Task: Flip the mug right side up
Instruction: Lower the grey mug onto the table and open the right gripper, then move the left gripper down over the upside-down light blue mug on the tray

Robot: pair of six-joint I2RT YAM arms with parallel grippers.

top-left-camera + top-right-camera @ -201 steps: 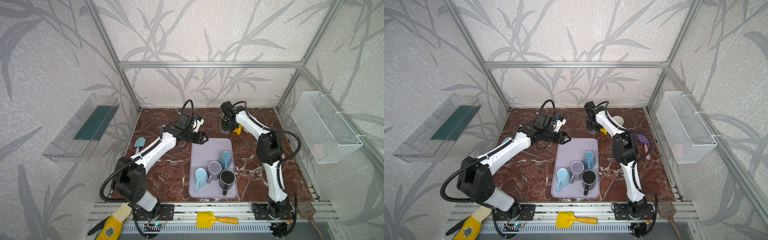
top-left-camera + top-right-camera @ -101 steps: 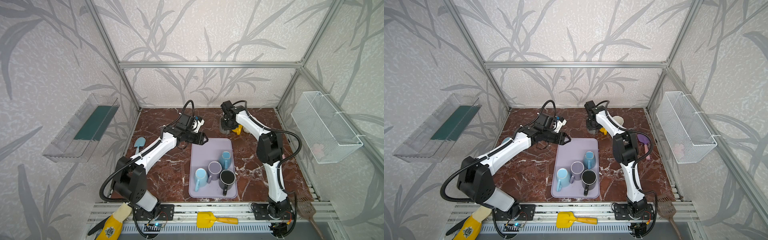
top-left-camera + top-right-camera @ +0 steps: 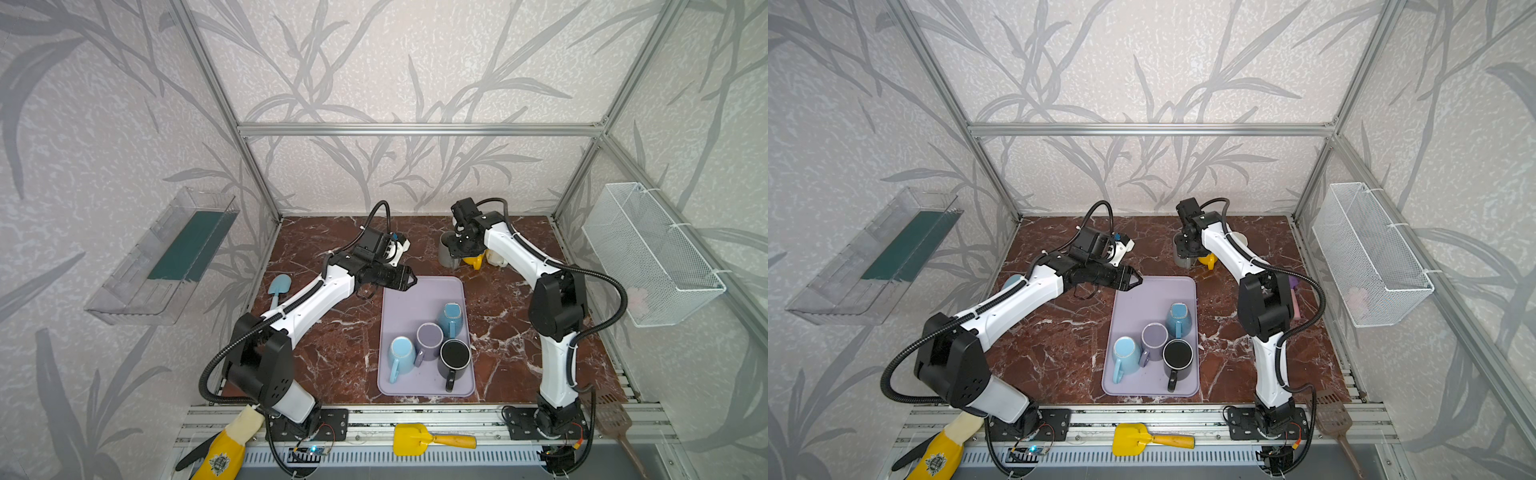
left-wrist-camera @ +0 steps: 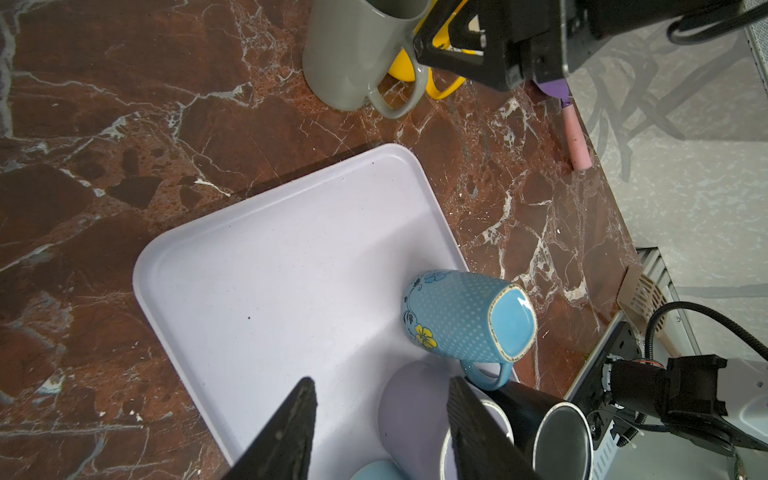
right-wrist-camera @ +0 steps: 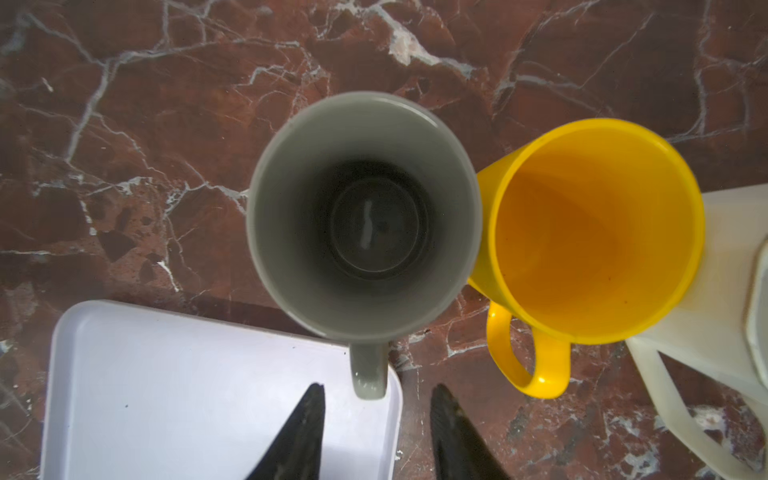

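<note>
The grey mug point(image 5: 365, 216) stands upright on the marble, mouth up, just behind the lilac tray's point(image 5: 166, 374) far corner; it also shows in both top views point(image 3: 446, 255) point(image 3: 1181, 255) and in the left wrist view point(image 4: 349, 58). My right gripper point(image 5: 378, 388) hangs directly above it, open. The mug's handle lies between the fingertips without touching either. My left gripper point(image 4: 380, 380) is open and empty, hovering over the tray's far left corner point(image 3: 409, 280) point(image 3: 1136, 282).
A yellow cup point(image 5: 594, 232) touches the grey mug's side, with a white jug point(image 5: 727, 291) beyond it. On the tray stand a dotted blue mug point(image 3: 452, 316), a lilac mug point(image 3: 430, 336), a light blue mug point(image 3: 401, 351) and a black mug point(image 3: 455, 355). A blue scoop point(image 3: 277, 286) lies at left.
My right gripper's jaws have spread apart and let go of the grey mug's handle. The left arm has hardly moved.
</note>
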